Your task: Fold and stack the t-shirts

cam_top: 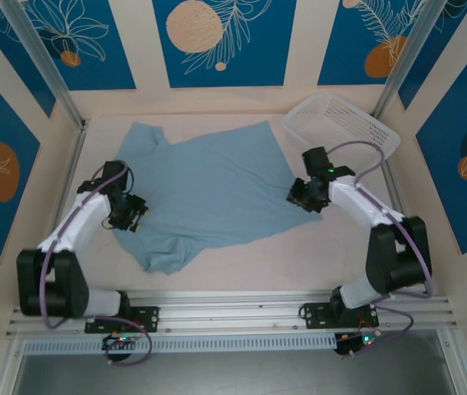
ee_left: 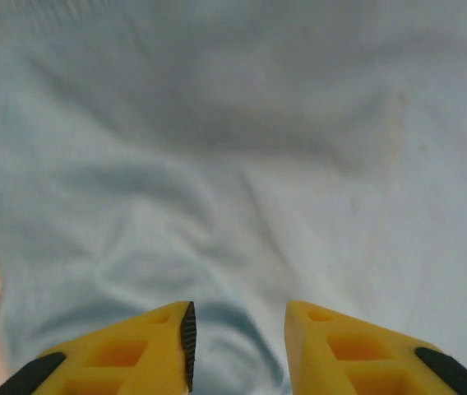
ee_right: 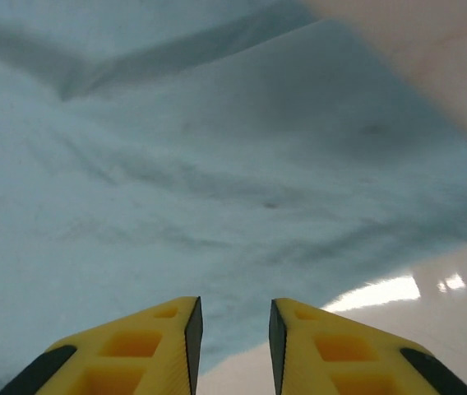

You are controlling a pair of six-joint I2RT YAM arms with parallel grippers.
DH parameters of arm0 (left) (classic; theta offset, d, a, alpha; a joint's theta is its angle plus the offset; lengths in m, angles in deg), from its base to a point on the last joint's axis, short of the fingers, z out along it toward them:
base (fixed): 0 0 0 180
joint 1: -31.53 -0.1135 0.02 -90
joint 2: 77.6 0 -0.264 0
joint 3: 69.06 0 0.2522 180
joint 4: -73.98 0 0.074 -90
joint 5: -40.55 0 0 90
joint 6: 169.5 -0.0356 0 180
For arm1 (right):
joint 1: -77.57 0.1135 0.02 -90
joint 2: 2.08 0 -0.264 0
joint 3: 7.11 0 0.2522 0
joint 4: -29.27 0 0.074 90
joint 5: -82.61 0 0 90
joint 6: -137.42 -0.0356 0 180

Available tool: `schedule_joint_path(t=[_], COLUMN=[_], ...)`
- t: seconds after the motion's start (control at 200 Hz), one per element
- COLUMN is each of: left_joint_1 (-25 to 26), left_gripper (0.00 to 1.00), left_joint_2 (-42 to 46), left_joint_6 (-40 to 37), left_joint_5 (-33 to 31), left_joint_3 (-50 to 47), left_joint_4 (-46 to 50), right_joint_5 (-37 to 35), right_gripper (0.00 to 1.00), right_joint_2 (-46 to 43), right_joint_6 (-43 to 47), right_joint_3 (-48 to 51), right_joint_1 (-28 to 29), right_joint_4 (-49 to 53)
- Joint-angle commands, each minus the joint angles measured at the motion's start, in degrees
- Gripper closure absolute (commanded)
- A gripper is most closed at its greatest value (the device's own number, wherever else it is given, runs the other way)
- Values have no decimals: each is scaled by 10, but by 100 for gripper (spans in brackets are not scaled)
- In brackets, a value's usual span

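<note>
Both arms reach forward from their bases and bend inward at the elbows, wrists tipped down. The left claw (cam_top: pixel 135 212) sits low with its yellow fingers (ee_left: pixel 135 350) parted (a clear gap between the tips). The right claw (cam_top: pixel 299 196) is low too, its fingers (ee_right: pixel 340 350) likewise apart.

On my overhead feed, a white perforated basket (cam_top: pixel 344 123) sits in the far right corner of the pale table (cam_top: pixel 242 267), beside a silver frame post (cam_top: pixel 404 51). I see blue wall panels (cam_top: pixel 217 37) with white leaf drawings and orange discs around the workspace. A slotted aluminium rail (cam_top: pixel 233 306) runs along the near edge.
</note>
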Motion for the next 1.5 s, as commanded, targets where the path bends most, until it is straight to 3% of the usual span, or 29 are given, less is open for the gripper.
schedule_joint_path(t=[0.0, 0.16, 0.385, 0.595, 0.705, 0.835, 1.08, 1.26, 1.495], left_joint_1=[-36, -98, -189, -206, -203, -169, -71, -50, -51], left_gripper=[69, 72, 74, 75, 73, 67, 67, 73, 75], left_joint_2=[-67, -163, -287, -381, -391, -331, -233, -304, -430], left_joint_6=[-3, -35, -144, -246, -262, -272, -220, -199, -236], left_joint_5=[-7, -18, -17, -12, -16, -26, 58, 83, 65], left_joint_3=[20, 48, 139, 286, 327, 324, 186, 186, 323], left_joint_4=[-56, -59, -38, -7, -3, 6, -5, -23, 22], right_joint_5=[67, 81, 69, 50, 49, 45, 41, 62, 70], right_gripper=[72, 74, 73, 73, 73, 74, 79, 78, 78], right_joint_2=[60, 166, 217, 270, 300, 343, 388, 441, 514], right_joint_6=[22, 26, 14, 6, 10, 11, 0, 7, 9], right_joint_3=[-29, -118, -196, -264, -300, -325, -361, -441, -562], right_joint_1=[11, 19, 46, 51, 50, 42, -1, -28, -46], right_joint_4=[-64, -19, 6, 51, 75, 97, 125, 152, 199])
